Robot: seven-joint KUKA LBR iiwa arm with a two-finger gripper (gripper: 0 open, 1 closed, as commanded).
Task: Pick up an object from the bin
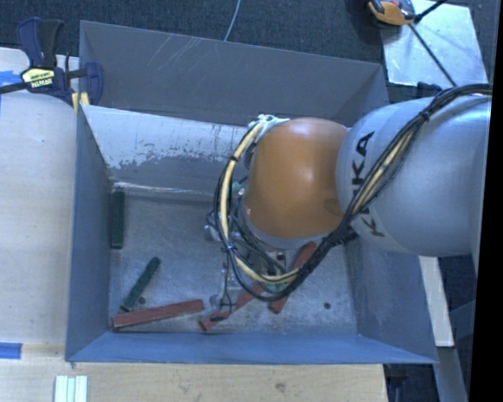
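My gripper [223,298] hangs low near the bin's front wall, mostly hidden under the arm's wrist. Right below its tip lies a small reddish-brown piece [218,320], angled up to the right. Another reddish-brown bit [279,304] pokes out just right of it, partly covered by cables. A long reddish-brown flat stick [158,313] lies along the front wall to the gripper's left, its right end close to the small piece.
A green pen-like thing [140,284] lies tilted at the front left. A dark green bar [116,219] stands along the left wall. The arm and its cables hide the bin's middle and right floor.
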